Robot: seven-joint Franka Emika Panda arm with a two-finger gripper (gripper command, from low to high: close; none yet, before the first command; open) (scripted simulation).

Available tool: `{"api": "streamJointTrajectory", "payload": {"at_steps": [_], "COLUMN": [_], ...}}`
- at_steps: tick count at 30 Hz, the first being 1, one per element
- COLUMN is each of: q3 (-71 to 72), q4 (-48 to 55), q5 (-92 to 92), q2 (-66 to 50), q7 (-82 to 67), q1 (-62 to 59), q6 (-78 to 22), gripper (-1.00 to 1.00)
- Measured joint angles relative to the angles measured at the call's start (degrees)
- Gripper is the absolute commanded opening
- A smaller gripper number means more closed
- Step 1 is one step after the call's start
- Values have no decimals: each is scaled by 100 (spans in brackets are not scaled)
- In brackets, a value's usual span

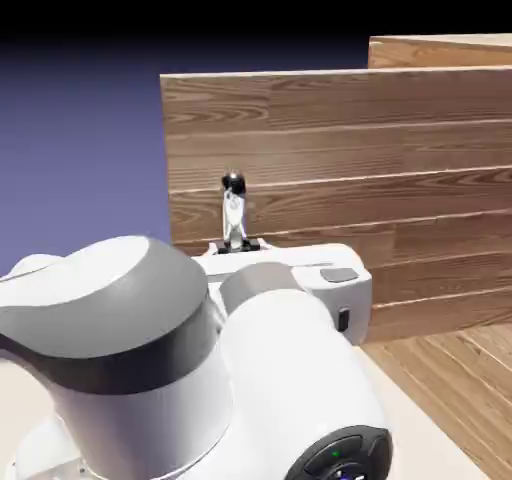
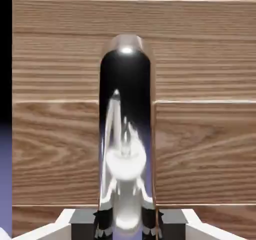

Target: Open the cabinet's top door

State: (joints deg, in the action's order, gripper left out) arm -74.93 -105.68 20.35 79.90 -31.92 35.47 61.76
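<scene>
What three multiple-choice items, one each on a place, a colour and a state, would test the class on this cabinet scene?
1. Where does the handle show in the hand view?
A. At the far left edge
B. In the middle, between the fingertips
C. Nowhere

2. What colour is the handle?
A. Silver
B. Red
C. Green

3. How does the gripper stand?
A. Wide open, away from the door
B. Shut on the handle
C. Shut on a cube

Key: 1 B, the bar fills the middle above the gripper's fingertips. 2 A, it gleams like polished metal against the brown wood of the cabinet. 3 B, the fingertips press both sides of the bar's lower end.
</scene>
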Motion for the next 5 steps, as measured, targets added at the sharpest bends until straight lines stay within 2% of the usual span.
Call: {"api": "streamJointTrajectory", "payload": {"at_steps": [5], "q3": [-161], "q4": [1037], "q5": [-28], "q2": [41], "q7": [209], "q1": [747], "q6": [-706], "gripper": [-100]}}
